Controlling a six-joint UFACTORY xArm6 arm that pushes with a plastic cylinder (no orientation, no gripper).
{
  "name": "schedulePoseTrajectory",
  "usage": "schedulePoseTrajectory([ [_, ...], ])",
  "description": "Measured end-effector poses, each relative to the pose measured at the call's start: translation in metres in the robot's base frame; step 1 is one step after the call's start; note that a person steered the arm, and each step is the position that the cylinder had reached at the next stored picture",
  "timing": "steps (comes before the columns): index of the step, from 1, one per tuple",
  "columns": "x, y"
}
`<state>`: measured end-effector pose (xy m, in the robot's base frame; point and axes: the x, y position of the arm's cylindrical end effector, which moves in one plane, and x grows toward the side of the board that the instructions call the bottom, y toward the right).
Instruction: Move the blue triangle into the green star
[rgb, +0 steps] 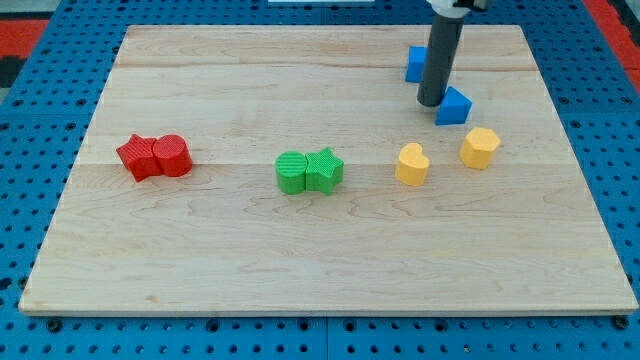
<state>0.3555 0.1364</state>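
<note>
Camera view, looking down at a slant on a pale wooden board (330, 240) that lies on a blue pegboard surface (30, 120): my tip (431, 103) sits near the board's upper right, at the end of a dark upright rod, and it has no pincer at all, so there is nothing to be wide, narrow or holding. The tip stands just at the upper left edge of the blue triangle (453, 106), close enough that I cannot tell whether the two touch. A second blue block (414, 64) lies behind the rod toward the view's top, partly hidden by it (its shape cannot be made out). The green star (324, 169) sits near the middle of the board, well apart from the blue triangle and down to its left, and it presses against a green round-topped block (291, 172) on its left side. Between the star and the triangle's side of the board lie a yellow heart-like block (411, 164) and, to its right and slightly higher, a yellow hexagonal block (479, 147). Far off at the view's left, a red star-like block (138, 157) touches a red cylinder (172, 155).
</note>
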Motion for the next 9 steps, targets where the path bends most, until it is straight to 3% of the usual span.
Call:
schedulePoseTrajectory([
  [2, 0.013, 0.044],
  [3, -0.023, 0.016],
  [4, -0.042, 0.076],
  [5, -0.012, 0.094],
  [8, 0.044, 0.031],
  [9, 0.054, 0.054],
])
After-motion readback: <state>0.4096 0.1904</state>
